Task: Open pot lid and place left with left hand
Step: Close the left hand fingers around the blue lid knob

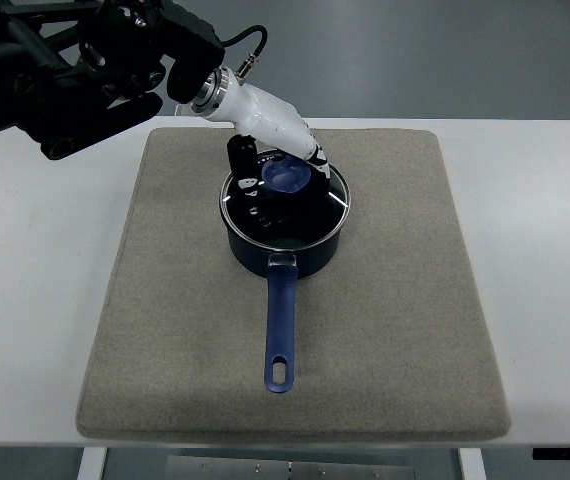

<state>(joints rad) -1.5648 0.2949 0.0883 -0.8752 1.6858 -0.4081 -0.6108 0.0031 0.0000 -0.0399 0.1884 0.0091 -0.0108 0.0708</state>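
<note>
One pan is the landmark: a round dark blue saucepan [285,250] sits a little above the middle of a square grey felt-like mat [395,330], which lies flat on a smooth white table [25,300]. The saucepan's long, flat blue handle [281,330] runs straight down toward the near edge of the mat and ends in an oval hanging hole. On the pan's rim rests a circular glass lid [333,200] with a thin metal edge and a rounded blue knob [287,178] at its centre; the lid looks seated on the pot. The left hand [265,185] reaches in from the upper left of the pan, its glossy white wrist shell joined to a bulky black arm with a cable. Its black fingers [256,205] lie over the lid, on both sides of the knob, but whether they actually clamp it cannot be told from this angle.
</note>
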